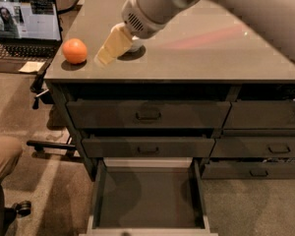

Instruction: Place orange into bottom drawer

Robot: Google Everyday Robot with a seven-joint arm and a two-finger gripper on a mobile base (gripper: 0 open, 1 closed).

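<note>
The orange (74, 50) sits on the dark cabinet top (196, 58) near its front left corner. My gripper (103, 57), cream-coloured at the end of the grey arm, reaches down from the upper right, and its tip is just right of the orange, not touching it. A white bowl (136, 45) is mostly hidden behind the gripper. The bottom drawer (150, 195) of the left column is pulled open below, and its dark grey inside is empty.
Two shut handled drawers (147, 114) sit above the open one. Another drawer column (265, 146) stands to the right. An open laptop (24, 26) lies at the left. A person's knee (2, 156) and a chair base (19, 208) are at the lower left.
</note>
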